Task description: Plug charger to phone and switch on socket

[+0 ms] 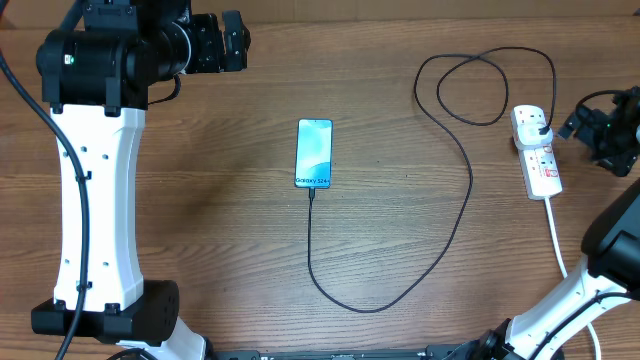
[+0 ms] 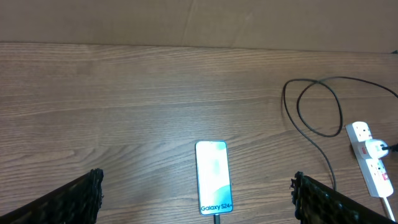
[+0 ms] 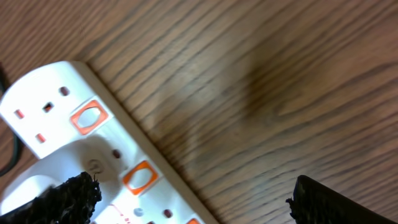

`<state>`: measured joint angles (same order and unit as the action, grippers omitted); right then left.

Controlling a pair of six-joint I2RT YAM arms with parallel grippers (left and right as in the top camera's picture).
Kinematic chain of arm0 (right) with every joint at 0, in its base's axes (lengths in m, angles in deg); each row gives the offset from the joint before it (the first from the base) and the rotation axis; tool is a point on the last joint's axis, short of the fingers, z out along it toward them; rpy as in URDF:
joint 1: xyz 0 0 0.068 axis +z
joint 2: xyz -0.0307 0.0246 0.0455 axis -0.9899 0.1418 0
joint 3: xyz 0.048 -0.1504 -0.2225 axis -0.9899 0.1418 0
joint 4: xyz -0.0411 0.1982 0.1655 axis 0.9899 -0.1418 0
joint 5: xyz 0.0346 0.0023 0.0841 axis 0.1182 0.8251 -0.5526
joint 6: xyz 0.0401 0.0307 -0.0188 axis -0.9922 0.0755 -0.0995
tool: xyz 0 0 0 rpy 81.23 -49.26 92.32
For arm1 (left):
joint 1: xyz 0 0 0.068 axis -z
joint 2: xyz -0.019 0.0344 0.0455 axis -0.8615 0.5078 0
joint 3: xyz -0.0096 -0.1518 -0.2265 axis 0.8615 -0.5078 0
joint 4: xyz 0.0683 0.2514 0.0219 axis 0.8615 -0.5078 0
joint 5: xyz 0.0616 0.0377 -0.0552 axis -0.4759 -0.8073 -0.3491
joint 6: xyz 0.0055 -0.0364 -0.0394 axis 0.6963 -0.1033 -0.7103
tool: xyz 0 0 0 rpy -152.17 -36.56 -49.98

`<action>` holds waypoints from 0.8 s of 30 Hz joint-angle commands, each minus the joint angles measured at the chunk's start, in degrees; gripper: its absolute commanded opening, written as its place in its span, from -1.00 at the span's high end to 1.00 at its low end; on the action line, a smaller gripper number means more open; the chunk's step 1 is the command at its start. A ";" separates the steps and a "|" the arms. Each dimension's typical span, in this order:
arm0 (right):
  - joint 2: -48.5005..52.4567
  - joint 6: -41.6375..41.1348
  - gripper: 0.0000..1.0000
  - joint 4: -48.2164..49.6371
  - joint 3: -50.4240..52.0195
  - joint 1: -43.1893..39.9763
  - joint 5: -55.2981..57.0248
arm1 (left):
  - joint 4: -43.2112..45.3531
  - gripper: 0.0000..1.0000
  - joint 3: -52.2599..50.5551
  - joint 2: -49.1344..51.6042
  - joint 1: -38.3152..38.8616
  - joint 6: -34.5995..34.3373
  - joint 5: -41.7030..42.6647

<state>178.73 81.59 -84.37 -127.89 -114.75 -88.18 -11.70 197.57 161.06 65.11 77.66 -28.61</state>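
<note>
We see both grippers spread: left gripper [image 1: 238, 40] far-left of the Galaxy S24 phone [image 1: 313, 153], right gripper [image 3: 193, 190] beside the power strip [image 1: 540, 160]. The charger cable [image 1: 469, 190] joins phone and strip.

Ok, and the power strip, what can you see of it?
The power strip is a white plastic oblong lying flat on the wooden table at its right side. It has several three-pin sockets with orange-red switches beside them. The charger plug sits in the second socket from the far end; a thick white cord leaves the near end.
</note>
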 commanded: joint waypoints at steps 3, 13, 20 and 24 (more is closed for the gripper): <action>3.17 0.31 -0.99 -0.85 0.24 -2.97 -2.80 | 0.07 -1.00 0.04 -0.09 0.39 1.09 -0.50; 6.36 0.07 -1.00 -0.44 0.24 -2.73 -8.13 | 0.07 -1.00 0.04 -0.09 0.39 1.09 -0.50; 6.40 0.09 -1.00 -0.26 0.24 -2.73 -9.60 | 0.07 -0.99 0.04 -0.09 0.39 1.09 -0.50; 6.40 -0.13 -1.00 -1.51 0.24 -2.73 -7.48 | 0.07 -1.00 0.04 -0.09 0.39 1.09 -0.50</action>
<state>184.57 81.61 -85.36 -127.87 -117.66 -96.24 -11.70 197.57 161.06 65.11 77.66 -28.61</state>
